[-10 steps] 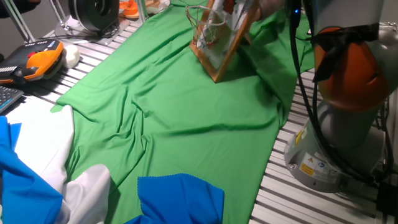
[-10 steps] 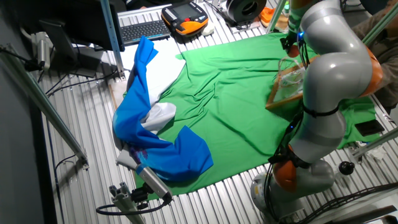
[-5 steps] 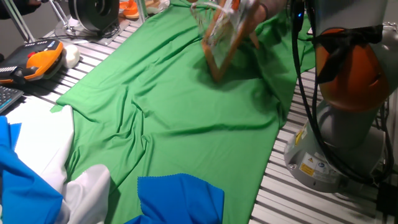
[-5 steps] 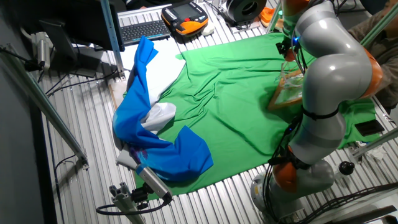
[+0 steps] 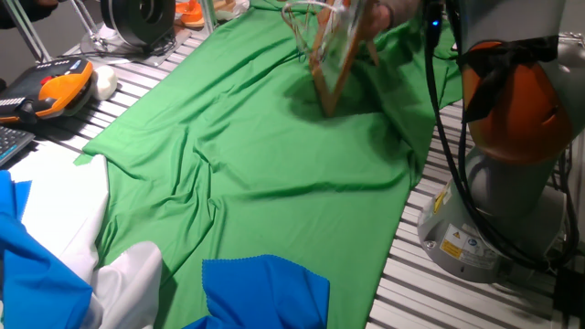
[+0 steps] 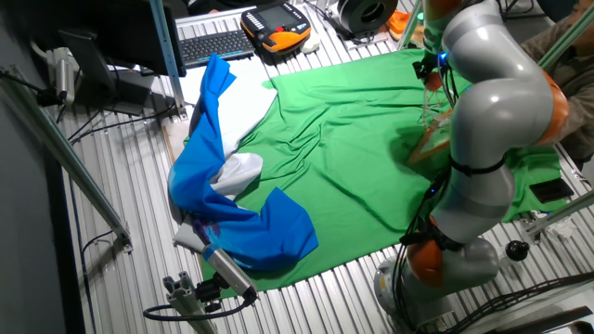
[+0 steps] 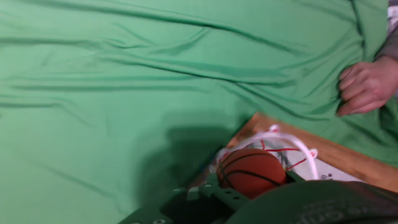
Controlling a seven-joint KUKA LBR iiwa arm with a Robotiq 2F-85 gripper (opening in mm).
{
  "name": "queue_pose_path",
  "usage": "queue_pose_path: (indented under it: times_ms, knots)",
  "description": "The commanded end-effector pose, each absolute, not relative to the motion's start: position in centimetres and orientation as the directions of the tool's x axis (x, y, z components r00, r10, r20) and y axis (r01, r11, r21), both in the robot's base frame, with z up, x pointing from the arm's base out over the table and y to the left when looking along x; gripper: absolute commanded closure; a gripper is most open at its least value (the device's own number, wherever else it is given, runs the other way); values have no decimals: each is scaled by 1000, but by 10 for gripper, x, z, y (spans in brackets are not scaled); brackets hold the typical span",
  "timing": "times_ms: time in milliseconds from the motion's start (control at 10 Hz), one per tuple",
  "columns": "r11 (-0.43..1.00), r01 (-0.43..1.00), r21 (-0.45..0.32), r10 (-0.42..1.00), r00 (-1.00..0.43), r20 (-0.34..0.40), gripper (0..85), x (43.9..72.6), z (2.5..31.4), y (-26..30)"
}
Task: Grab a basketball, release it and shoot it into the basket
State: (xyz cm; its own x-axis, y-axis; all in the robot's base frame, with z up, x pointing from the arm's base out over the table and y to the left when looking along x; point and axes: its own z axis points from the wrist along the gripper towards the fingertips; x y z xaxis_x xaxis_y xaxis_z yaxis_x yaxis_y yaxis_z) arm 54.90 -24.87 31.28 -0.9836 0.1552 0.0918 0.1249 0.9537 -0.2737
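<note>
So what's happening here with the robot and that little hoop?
The robot arm is playing toy basketball over a green cloth. In the hand view, the small orange basketball sits at the gripper, right in front of the basket with its white net. A person's hand rests on the cloth nearby. In the fixed views the hoop's wooden board stands tilted.

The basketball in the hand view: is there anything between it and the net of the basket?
No. In the hand view the basketball is held in the gripper above the basket's white net, just above the rim, with nothing between them.
</note>
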Motion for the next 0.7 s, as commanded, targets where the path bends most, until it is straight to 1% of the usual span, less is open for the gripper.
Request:
queue_pose_path:
  times_ms: [0,100,400,600]
  knots:
    - [955,139,-263,170,-981,98,850,549,313,-248]
    - [957,156,-246,183,-979,93,850,549,313,-248]
    - [957,139,-255,171,-979,107,850,549,313,-248]
    - [960,121,-254,155,-981,117,850,532,319,-260]
